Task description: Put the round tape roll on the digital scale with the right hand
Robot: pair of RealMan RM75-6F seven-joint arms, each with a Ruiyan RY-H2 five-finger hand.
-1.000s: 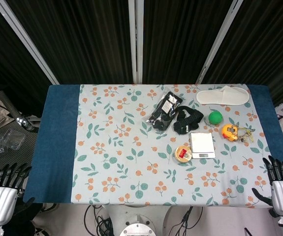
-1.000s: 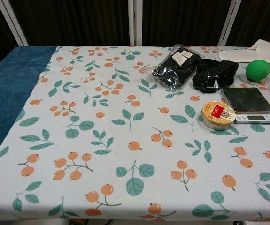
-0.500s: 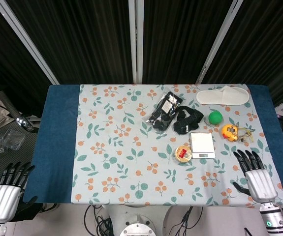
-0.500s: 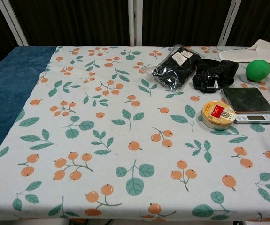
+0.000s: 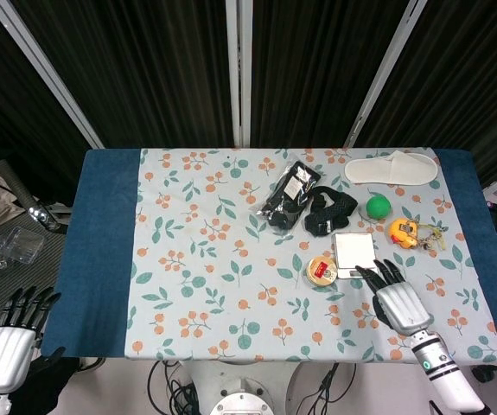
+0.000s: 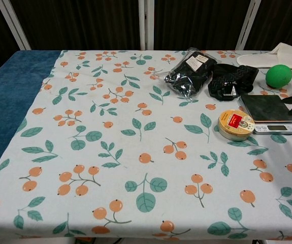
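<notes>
**benchwatcher:** Where's the round tape roll point(image 5: 321, 271) sitting? I see it flat on the bench point(image 5: 222, 259), touching the near-left corner of the digital scale point(image 5: 354, 255). Red label on top with some print, but can anyone read it?

**rollo_k:** Nope, too small in both views. In the chest view the label is just a red patch with light marks on a tan roll. The scale has a dark platform, and its display strip faces the near edge; no digits I can make out.

**benchwatcher:** And the right robot hand point(image 5: 392, 296)?

**rollo_k:** Over the bench just right of the roll, holding nothing, fingers spread, dark fingertips point(image 5: 374, 275) at the scale's near-right corner. Can't tell if they touch it. The left robot hand point(image 5: 10, 328) is off the near-left corner of the bench, fingers apart too, also holding nothing.

**benchwatcher:** Other stuff: black packaged item point(image 5: 289, 195) with a white label, unreadable; black strap bundle point(image 5: 330, 211); green ball point(image 5: 378, 206); orange tape measure point(image 5: 404, 233); white slipper point(image 5: 391, 168) at the far edge.
</notes>
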